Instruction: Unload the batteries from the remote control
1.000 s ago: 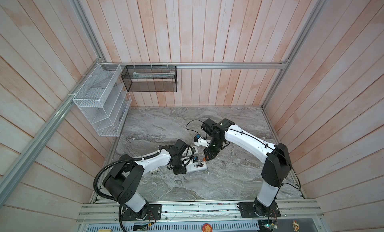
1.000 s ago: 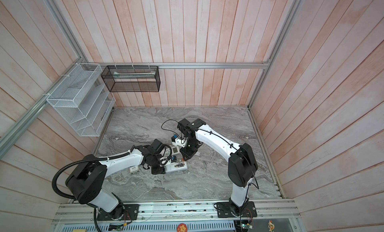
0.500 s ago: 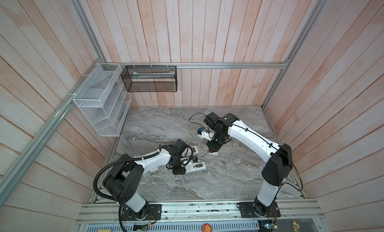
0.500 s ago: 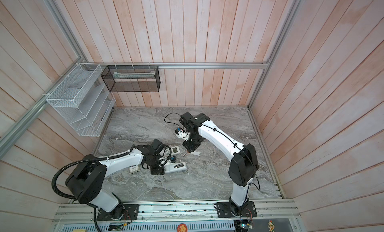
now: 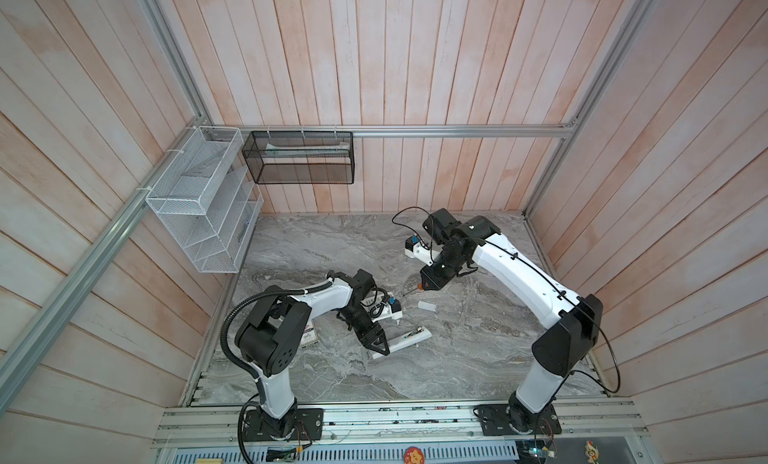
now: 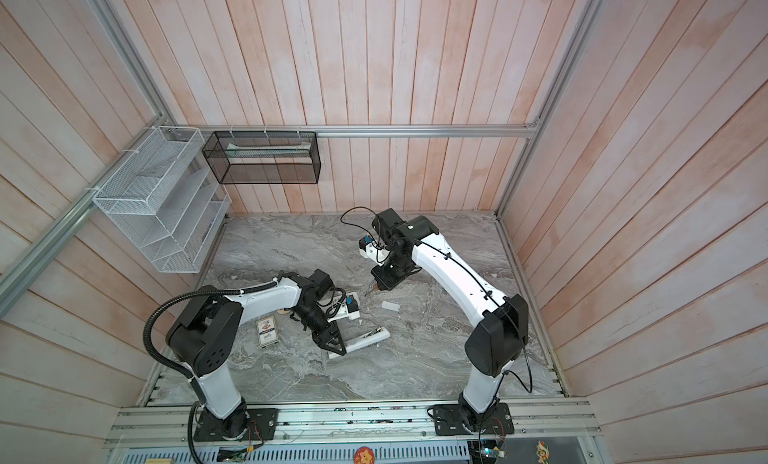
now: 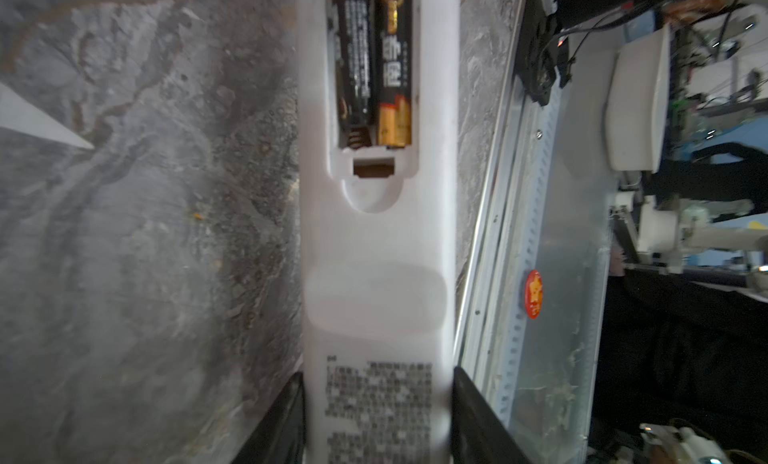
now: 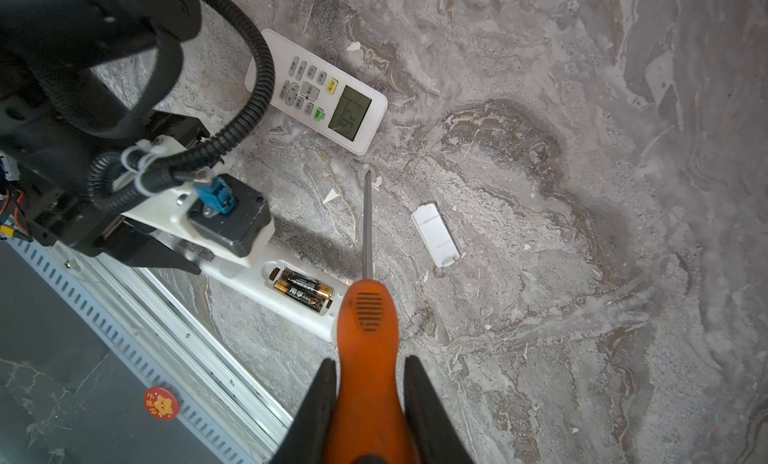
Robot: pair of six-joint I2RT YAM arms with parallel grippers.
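The white remote control [image 5: 405,340] [image 6: 365,340] is held face down just above the marble top, its battery bay open. Two black-and-gold batteries [image 7: 374,66] [image 8: 303,293] sit side by side in that bay. My left gripper [image 5: 380,349] [image 7: 377,372] is shut on the remote's label end, a finger against each long side. My right gripper [image 5: 428,284] [image 8: 368,360] is shut on the orange-handled screwdriver [image 8: 368,329]. It hangs above the table, behind and to the right of the remote. The shaft points down towards the table and touches nothing.
A small white cover [image 8: 436,235] [image 5: 427,306] lies loose behind the remote. A second remote with a lit display [image 8: 320,91] lies by the left arm. A printed card [image 6: 267,333] lies at the left. A white wire rack [image 5: 199,208] and black mesh basket [image 5: 299,158] hang on the walls.
My right arm has lifted the screwdriver away from the remote's open bay, up and towards the back right. The left gripper has lifted the remote a little and moved it sideways.
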